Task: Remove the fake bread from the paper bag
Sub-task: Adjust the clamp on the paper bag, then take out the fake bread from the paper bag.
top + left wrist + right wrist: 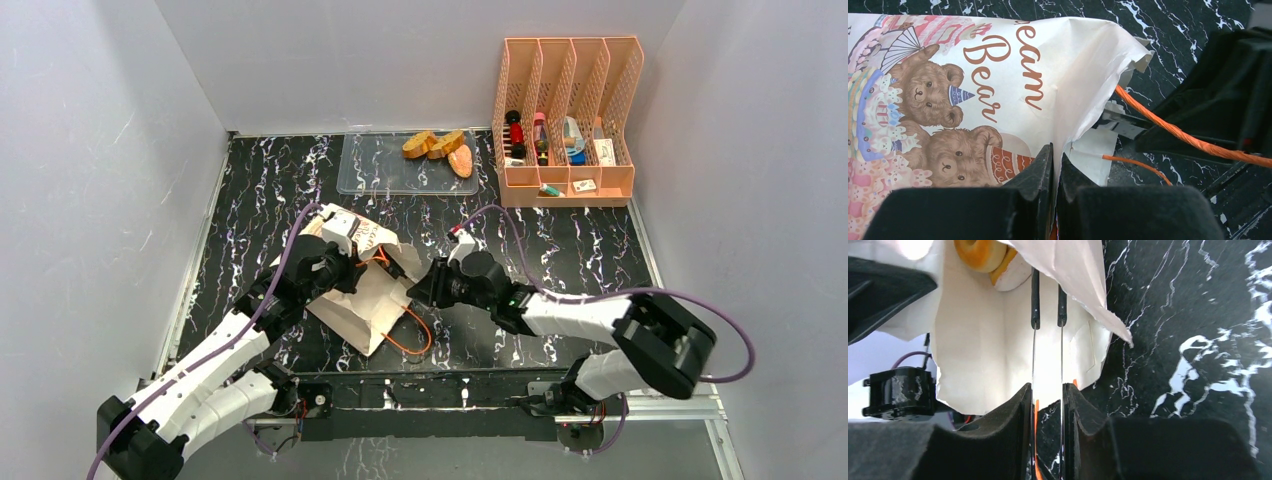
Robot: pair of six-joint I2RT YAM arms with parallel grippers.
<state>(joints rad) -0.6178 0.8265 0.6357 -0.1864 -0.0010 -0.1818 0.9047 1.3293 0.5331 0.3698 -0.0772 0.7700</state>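
Note:
The paper bag (pixel 365 300) lies on its side on the black marble table, its bear picture (pixel 928 100) facing up. My left gripper (pixel 1056 152) is shut on the bag's upper rim and holds the mouth up. My right gripper (pixel 1048 390) is shut on thin metal tweezers (pixel 1048 305), whose black tips reach into the bag's mouth (pixel 983 350). Deep inside, just left of the tips, sits a ring doughnut of fake bread (pixel 979 252) on a pale piece (pixel 1015 275). In the top view the right gripper (pixel 420 285) is at the bag's open end.
A clear plastic tray (pixel 375 170) at the back holds brown bread pieces (pixel 420 145) and a paler one (pixel 462 160). An orange file organiser (pixel 565 120) with small items stands at the back right. The bag's orange cord handle (pixel 420 335) loops onto the table.

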